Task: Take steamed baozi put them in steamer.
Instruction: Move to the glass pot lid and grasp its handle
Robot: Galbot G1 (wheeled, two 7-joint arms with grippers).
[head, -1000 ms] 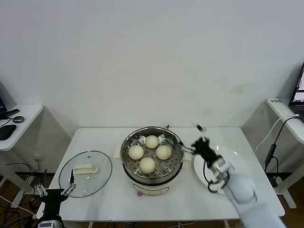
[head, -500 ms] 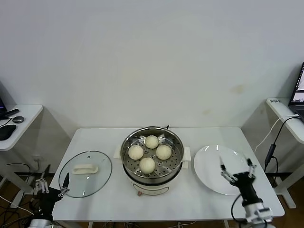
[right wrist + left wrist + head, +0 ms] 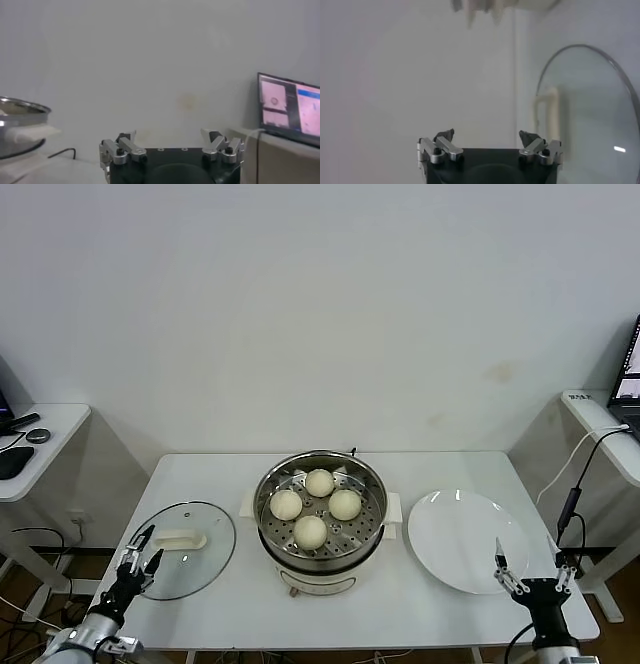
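Sitting on the perforated tray inside the steamer are all four steamed baozi; the plate is bare. Loading is judged done. Left gripper is moving toward the glass lid, right gripper near the plate's edge, both spread wide, nothing held. No further pick seems needed; lidding may follow.

No text, label, brand or number can be read anywhere. The monitor seen in the right wrist view shows bright panels — pinkish patches and faint lines — but nothing on it is legible.
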